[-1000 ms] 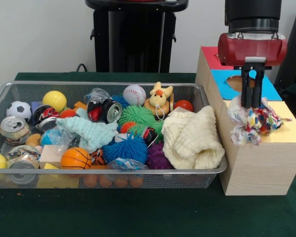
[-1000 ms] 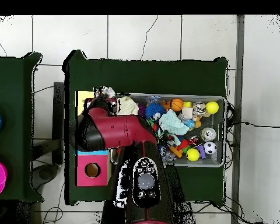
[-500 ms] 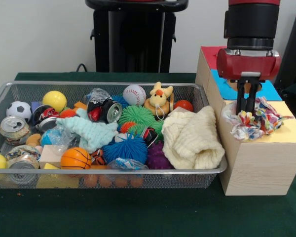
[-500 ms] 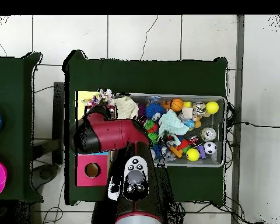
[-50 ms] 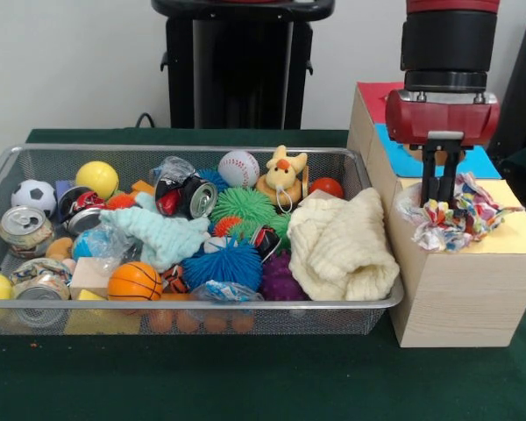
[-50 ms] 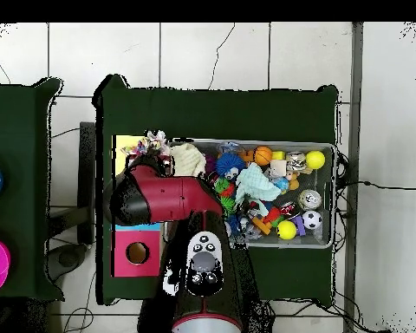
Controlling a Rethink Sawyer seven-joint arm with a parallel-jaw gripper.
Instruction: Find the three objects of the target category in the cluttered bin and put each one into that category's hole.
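Note:
A multicoloured crumpled plastic bag (image 5: 463, 215) lies on the yellow top (image 5: 513, 239) of the wooden box right of the bin. My gripper (image 5: 441, 200) comes down at a slant onto the bag's left part. Its fingers stand close together in the folds, shut on the bag. In the overhead view the plastic bag (image 6: 149, 144) pokes out past the red arm (image 6: 164, 198), which hides the gripper. A cream knitted cloth (image 5: 342, 246) and a mint cloth (image 5: 162, 235) lie in the wire bin (image 5: 158, 149).
The bin holds balls, crushed cans, spiky rubber balls and a plush rabbit (image 5: 282, 175). Behind the yellow section, the box top has a blue section (image 5: 480, 163) and a red section (image 5: 373, 101). The red section's round hole (image 6: 137, 253) shows from overhead.
The gripper carried the hanging plastic bag back over the box and lowered it onto the yellow top. In the last half second little has moved.

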